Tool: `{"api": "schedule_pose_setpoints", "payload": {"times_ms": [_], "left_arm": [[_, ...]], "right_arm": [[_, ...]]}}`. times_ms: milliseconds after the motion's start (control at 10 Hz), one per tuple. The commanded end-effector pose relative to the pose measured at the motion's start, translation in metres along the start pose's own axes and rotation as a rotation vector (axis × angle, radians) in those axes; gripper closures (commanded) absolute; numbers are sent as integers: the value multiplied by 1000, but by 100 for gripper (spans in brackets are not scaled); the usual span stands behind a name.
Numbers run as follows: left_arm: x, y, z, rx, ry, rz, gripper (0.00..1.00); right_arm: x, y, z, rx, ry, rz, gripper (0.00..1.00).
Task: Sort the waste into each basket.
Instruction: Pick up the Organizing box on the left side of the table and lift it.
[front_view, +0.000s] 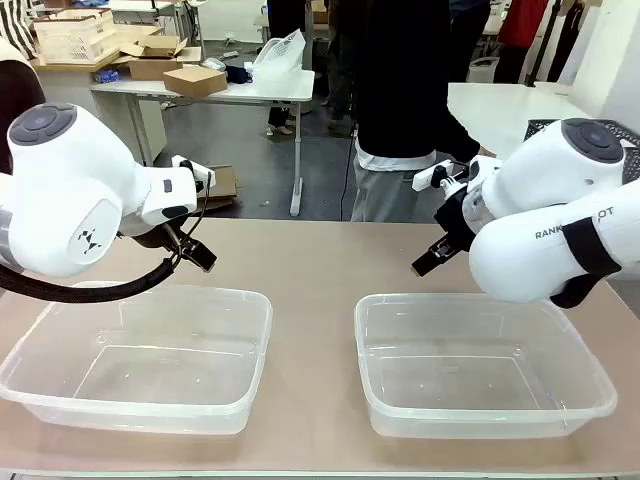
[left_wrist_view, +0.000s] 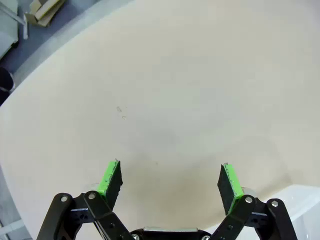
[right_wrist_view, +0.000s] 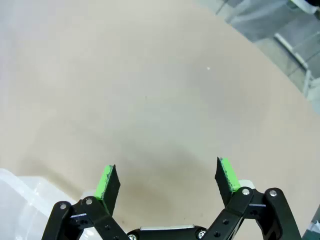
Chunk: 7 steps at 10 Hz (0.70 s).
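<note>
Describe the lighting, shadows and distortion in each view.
Front view: even soft light, sharp focus, faint sheen on the left basket and right basket. Left wrist view: wide-angle bend curves the table edge; a soft shadow lies under the open left gripper. Right wrist view: same curving, same soft shadow under the open right gripper.

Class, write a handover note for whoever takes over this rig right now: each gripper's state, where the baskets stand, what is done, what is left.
Left gripper: open, holding nothing, over the table just beyond the left basket.
Right gripper: open, holding nothing, just beyond the right basket.
Done: nothing sorted; both baskets hold nothing.
Left: the whole sort, once waste is within reach.
</note>
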<state>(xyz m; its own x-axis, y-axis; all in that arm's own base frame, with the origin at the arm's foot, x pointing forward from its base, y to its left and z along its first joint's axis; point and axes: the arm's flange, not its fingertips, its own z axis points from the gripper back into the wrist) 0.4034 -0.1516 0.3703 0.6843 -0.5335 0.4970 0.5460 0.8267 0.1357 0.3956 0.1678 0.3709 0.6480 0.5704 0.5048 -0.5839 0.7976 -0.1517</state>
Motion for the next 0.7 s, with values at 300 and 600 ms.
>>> {"api": "schedule_pose_setpoints", "payload": {"times_ms": [300,600], "left_arm": [[0,0,0,0,0,0,0],[0,0,0,0,0,0,0]], "right_arm": [[0,0,0,0,0,0,0],[0,0,0,0,0,0,0]]}}
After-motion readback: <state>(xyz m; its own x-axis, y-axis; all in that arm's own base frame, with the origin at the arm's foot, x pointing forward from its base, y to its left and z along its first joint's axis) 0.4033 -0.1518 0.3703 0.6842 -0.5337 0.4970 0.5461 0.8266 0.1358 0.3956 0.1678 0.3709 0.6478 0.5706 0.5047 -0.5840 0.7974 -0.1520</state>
